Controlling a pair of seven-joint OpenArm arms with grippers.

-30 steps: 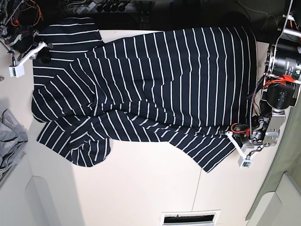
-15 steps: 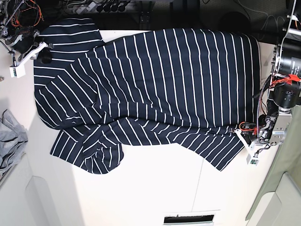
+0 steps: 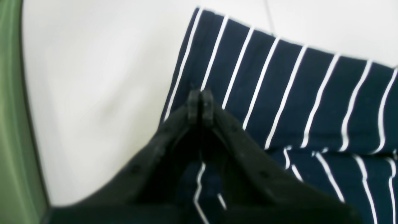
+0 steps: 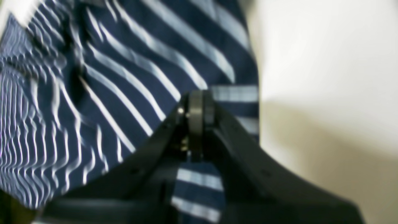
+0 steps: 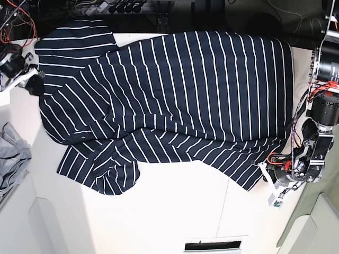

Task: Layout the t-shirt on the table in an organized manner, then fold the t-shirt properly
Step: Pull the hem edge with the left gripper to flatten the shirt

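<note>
Left pincer (image 3: 199,102) is closed but empty above a corner of the t-shirt (image 5: 175,100) at its hem end; right pincer (image 4: 197,112) is closed but empty above fabric at the opposite, sleeve end. The shirt's long axis runs from one arm to the other — each is above its own end, so stretching it flat looks like a matter of gripping and pulling apart. It lies rumpled on the white tabletop (image 5: 175,211), one sleeve bunched. Beyond, a grey cloth (image 5: 11,159) sits at the edge.
</note>
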